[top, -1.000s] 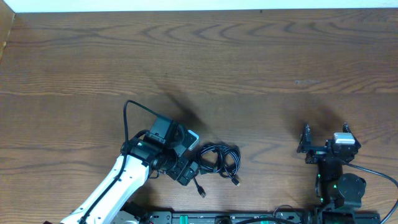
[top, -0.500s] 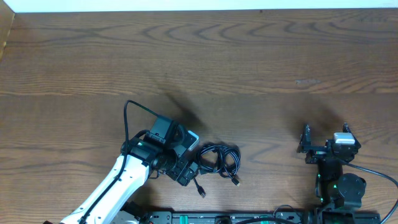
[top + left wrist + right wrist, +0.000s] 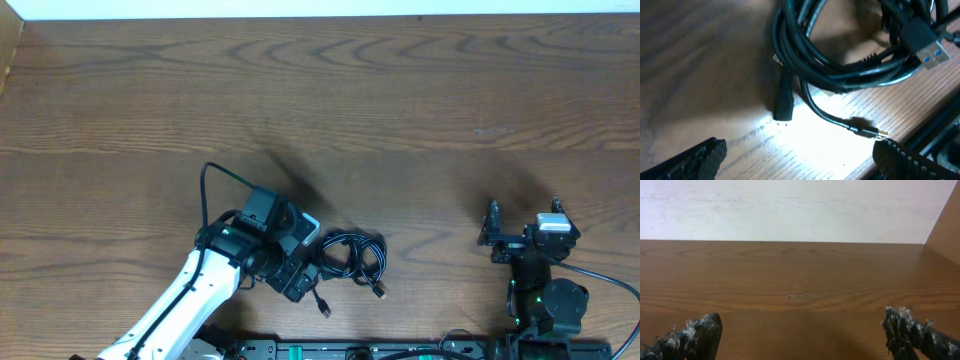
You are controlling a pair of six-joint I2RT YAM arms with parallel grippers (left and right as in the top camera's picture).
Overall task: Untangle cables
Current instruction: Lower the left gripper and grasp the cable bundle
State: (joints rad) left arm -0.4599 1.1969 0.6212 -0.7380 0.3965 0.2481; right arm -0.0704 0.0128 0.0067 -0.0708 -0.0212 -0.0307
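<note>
Lower centre of the overhead view: the cables [image 3: 352, 257] lie bunched in a loose coil on the wooden table [image 3: 400, 110], with two plug ends trailing toward the bottom edge. The left gripper [image 3: 310, 257] stands just left of the coil, jaws spread wide and holding nothing. A blue-tongued USB plug [image 3: 930, 47] shows at upper right of the left wrist view. At lower right overhead, the right gripper [image 3: 523, 222] is well apart from the cables, likewise spread and empty.

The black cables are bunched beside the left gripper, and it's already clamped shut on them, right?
Not quite. The cables are bunched beside the left gripper, but it is open and holds nothing: the left wrist view shows its fingers wide apart, short of them.
</note>
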